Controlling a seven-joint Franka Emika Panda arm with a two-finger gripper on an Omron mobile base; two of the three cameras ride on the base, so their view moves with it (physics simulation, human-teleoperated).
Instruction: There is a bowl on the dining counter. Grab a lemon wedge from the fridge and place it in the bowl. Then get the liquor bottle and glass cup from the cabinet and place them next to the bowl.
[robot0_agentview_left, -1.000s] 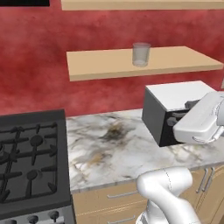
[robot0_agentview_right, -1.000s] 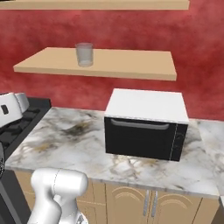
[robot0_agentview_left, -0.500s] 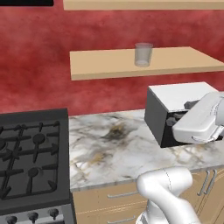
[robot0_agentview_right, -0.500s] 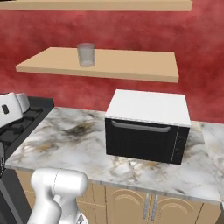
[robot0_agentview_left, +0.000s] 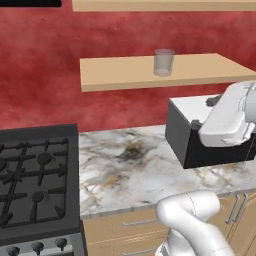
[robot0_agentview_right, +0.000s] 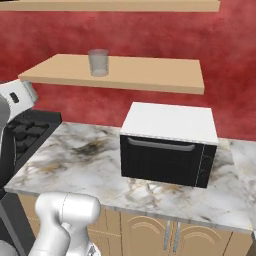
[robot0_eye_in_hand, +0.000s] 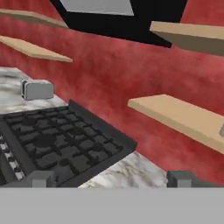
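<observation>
One glass cup (robot0_agentview_left: 164, 62) stands upright on the cabinet (robot0_agentview_left: 165, 72) against the red wall, above the marble wall counter (robot0_agentview_right: 95, 160) and left of the microwave (robot0_agentview_right: 169, 144). Well apart from it, the gripper (robot0_eye_in_hand: 111, 178) points over the black stove (robot0_eye_in_hand: 61, 146), fingers spread wide and holding nothing.

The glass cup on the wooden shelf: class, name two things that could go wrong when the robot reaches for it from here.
1. The glass cup stands alone near the front edge of the cabinet; a careless approach could knock it off.
2. The microwave sits just below the shelf, so the arm could strike it while swinging up.
3. The open gripper faces the stove, so it needs a big turn first.
</observation>
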